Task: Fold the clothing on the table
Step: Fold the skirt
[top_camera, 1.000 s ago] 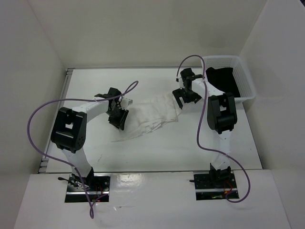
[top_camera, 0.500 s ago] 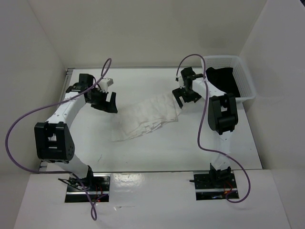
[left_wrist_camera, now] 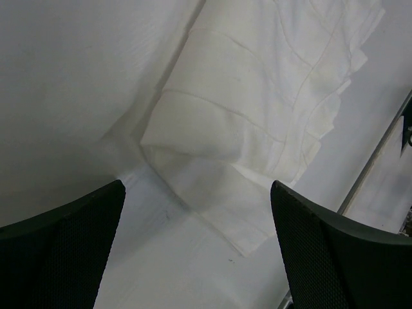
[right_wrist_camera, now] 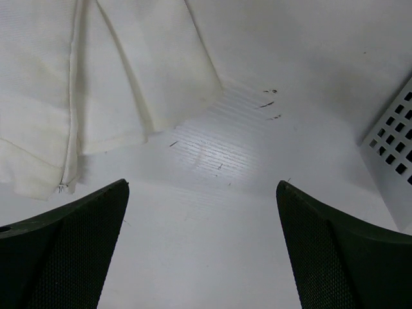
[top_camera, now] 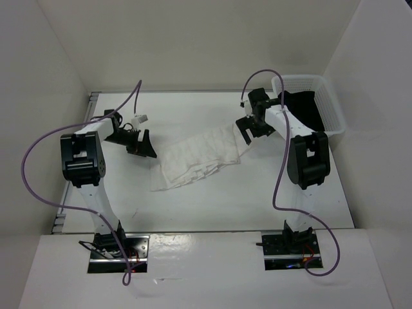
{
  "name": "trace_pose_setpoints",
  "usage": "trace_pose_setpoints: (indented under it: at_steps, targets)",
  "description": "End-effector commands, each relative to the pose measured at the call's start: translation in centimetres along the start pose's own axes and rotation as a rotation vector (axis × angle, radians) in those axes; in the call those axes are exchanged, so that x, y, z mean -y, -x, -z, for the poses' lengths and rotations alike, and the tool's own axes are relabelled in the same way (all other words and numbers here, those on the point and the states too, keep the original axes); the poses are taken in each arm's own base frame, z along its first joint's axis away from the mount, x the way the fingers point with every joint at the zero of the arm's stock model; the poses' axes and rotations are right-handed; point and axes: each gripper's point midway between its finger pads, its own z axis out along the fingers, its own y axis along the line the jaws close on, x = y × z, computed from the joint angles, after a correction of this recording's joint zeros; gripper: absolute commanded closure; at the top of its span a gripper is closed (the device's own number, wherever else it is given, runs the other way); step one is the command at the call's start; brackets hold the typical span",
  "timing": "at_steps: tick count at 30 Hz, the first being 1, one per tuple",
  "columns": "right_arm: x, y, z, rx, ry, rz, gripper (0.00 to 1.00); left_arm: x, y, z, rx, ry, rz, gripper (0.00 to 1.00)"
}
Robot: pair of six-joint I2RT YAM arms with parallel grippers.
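The clothing (top_camera: 199,158) lies mid-tabletop (top_camera: 257,193), its long axis slanting from near-left to far-right, with the uneven, stepped long edge toward you. Your left pincer (top_camera: 143,147) and right pincer (top_camera: 246,131) both gape wide and hold nothing, one just beside each end. I'd have you drop low onto an end's corner, catch every layer, then carry it along that axis onto the other end, edges matched.

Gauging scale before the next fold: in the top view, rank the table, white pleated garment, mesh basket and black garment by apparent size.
1. table
2. white pleated garment and mesh basket, about alike; the right arm covers part of the basket
3. black garment, smallest, partly hidden
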Motion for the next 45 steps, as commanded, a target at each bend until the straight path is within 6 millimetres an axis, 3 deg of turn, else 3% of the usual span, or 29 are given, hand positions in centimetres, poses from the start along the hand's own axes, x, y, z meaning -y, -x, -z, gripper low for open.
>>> trace_pose_setpoints:
  at_steps: [1,9,17,23,31,35,39,40,45]
  targets:
    - [0.3,0.0,1.8,0.022,-0.030,0.021,0.01,1.3,1.1,0.0,0.046,-0.112,-0.059,0.01]
    - [0.3,-0.3,1.7,0.010,-0.028,0.023,0.01,-1.0,-1.3,-2.5,-0.014,-0.124,0.006,0.01]
    - [-0.3,-0.4,1.2,-0.008,0.007,0.025,0.01,-3.1,-1.9,-3.5,-0.043,-0.076,0.011,0.02]
    - [-0.4,-0.4,1.0,-0.017,0.009,0.026,0.01,-3.8,-2.6,-4.1,-0.059,-0.074,0.035,0.10]
    - [-1.0,-0.5,0.6,-0.032,0.025,0.036,0.01,-2.9,-3.3,-5.5,-0.119,-0.072,0.025,0.15]
    - [-1.0,-0.6,0.3,-0.041,0.027,0.036,0.01,-3.0,-2.6,-5.3,-0.107,-0.066,0.019,0.27]
    - [-1.0,-0.6,0.3,-0.041,0.027,0.036,0.01,-3.0,-2.8,-5.3,-0.123,-0.063,0.041,0.51]
    - [-1.1,-0.8,0.0,-0.050,0.028,0.037,0.01,-3.0,-2.8,-5.3,-0.123,-0.063,0.041,0.64]
    - [-1.3,-0.8,-0.1,-0.048,0.037,0.037,0.01,-3.2,-2.3,-5.1,-0.122,-0.039,0.061,0.88]
